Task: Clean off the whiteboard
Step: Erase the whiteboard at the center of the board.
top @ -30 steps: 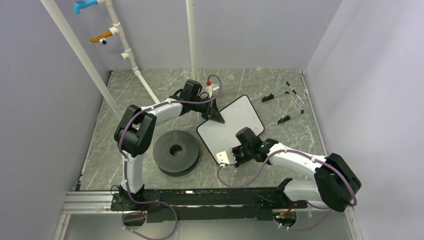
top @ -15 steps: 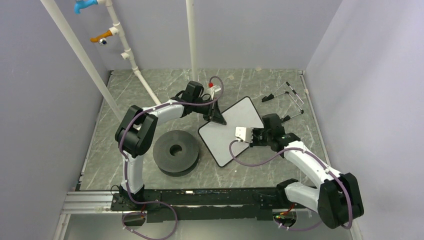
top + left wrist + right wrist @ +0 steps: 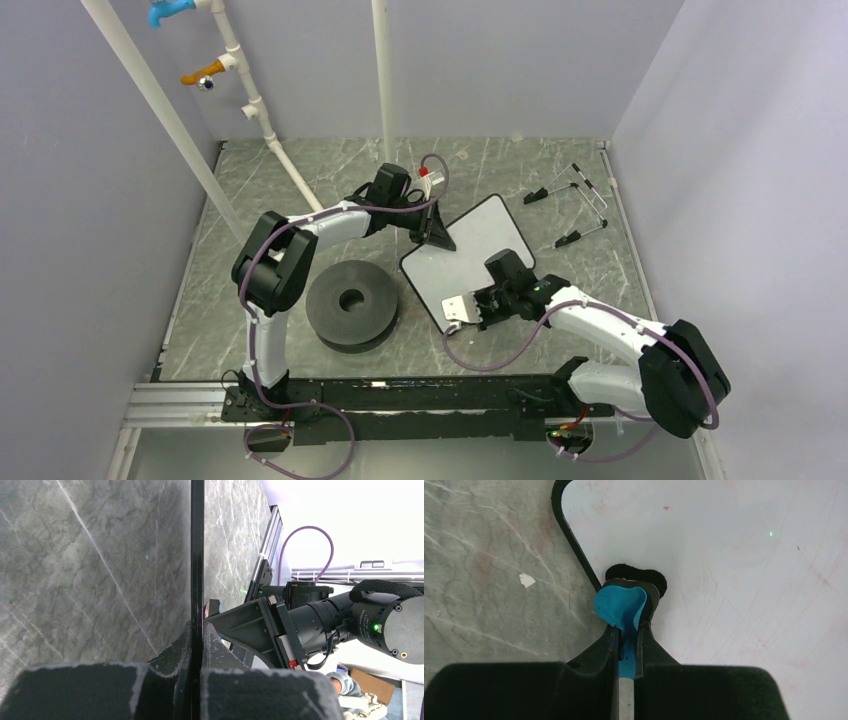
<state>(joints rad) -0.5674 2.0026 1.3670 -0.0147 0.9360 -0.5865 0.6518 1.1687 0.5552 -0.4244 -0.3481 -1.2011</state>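
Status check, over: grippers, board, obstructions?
Left gripper shut on whiteboard edge. Right gripper shut on blue eraser, pressed near board's edge. Faint red smears show. Black disc apart, not obstructing.

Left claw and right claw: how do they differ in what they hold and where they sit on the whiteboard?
The left claw pinches the thin black edge of the whiteboard; the right claw pinches a blue eraser. The left claw sits on the board's far-left side, while the right claw is at its near-right edge, with the eraser against the white surface. Both claws are shut and have black fingers.
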